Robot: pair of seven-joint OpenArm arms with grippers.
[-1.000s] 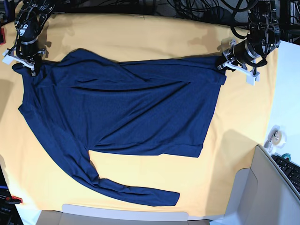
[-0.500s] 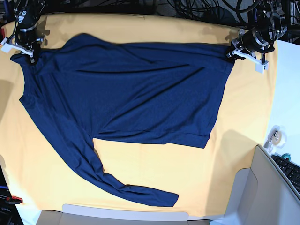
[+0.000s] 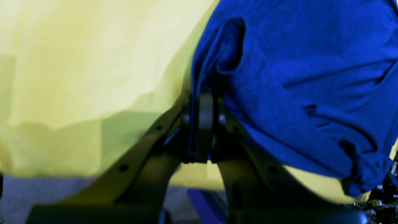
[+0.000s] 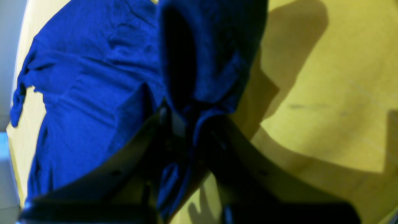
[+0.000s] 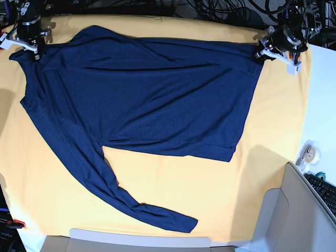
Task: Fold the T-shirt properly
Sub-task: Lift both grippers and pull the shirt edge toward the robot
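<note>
The navy-blue long-sleeved T-shirt [image 5: 152, 100] lies spread on the yellow-orange table cloth [image 5: 273, 136], one sleeve trailing to the front edge [image 5: 152, 212]. My left gripper [image 5: 261, 53] at the far right is shut on the shirt's corner; in the left wrist view the fabric [image 3: 295, 77] is pinched between its fingers [image 3: 205, 121]. My right gripper [image 5: 32, 52] at the far left is shut on the other far corner; in the right wrist view the cloth [image 4: 202, 62] bunches above its closed jaws, and the gripper [image 4: 186, 124] holds it.
A white table edge with a tape roll [image 5: 310, 152] is at the right. A grey box [image 5: 294, 210] and a keyboard [image 5: 325, 191] stand at the front right. Cables run along the back edge [image 5: 220, 10].
Both grippers have pulled the shirt's far edge toward the back of the table. The shirt body has stretched flatter and shifted back; the sleeve's end has stayed near the front edge.
</note>
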